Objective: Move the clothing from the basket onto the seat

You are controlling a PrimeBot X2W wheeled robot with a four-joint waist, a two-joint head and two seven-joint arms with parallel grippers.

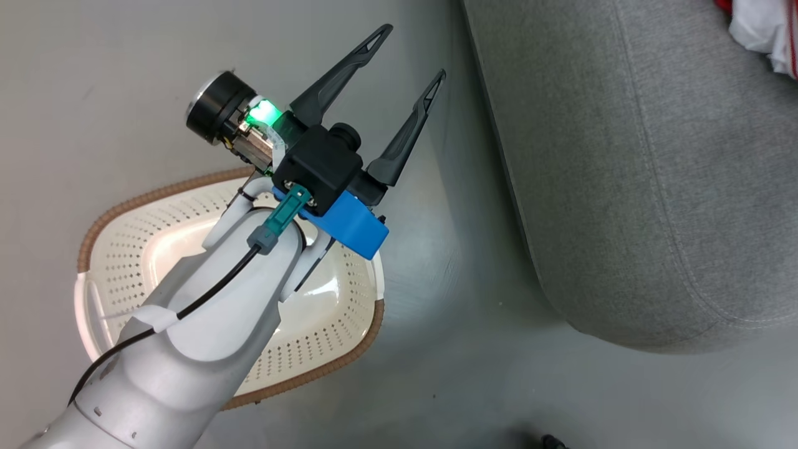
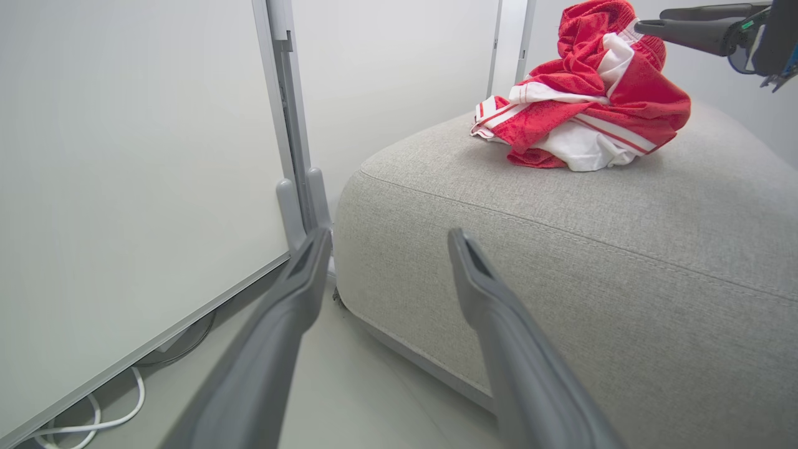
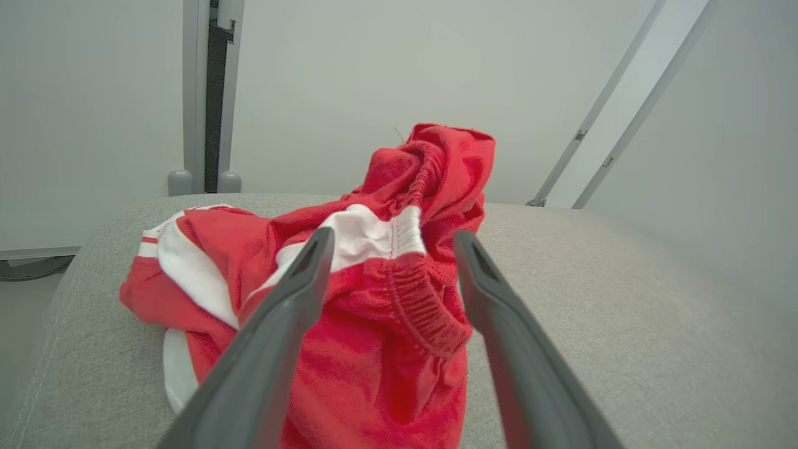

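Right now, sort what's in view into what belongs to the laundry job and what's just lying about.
Belongs to the job:
clothing, heaped on the seat
seat
basket, on the floor

Just lying about:
white cable on the floor
wall panel
grey post beside the seat

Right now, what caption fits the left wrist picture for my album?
Crumpled red sports clothing with white stripes heaped on the big grey fabric seat cushion, open left pincer nearby.
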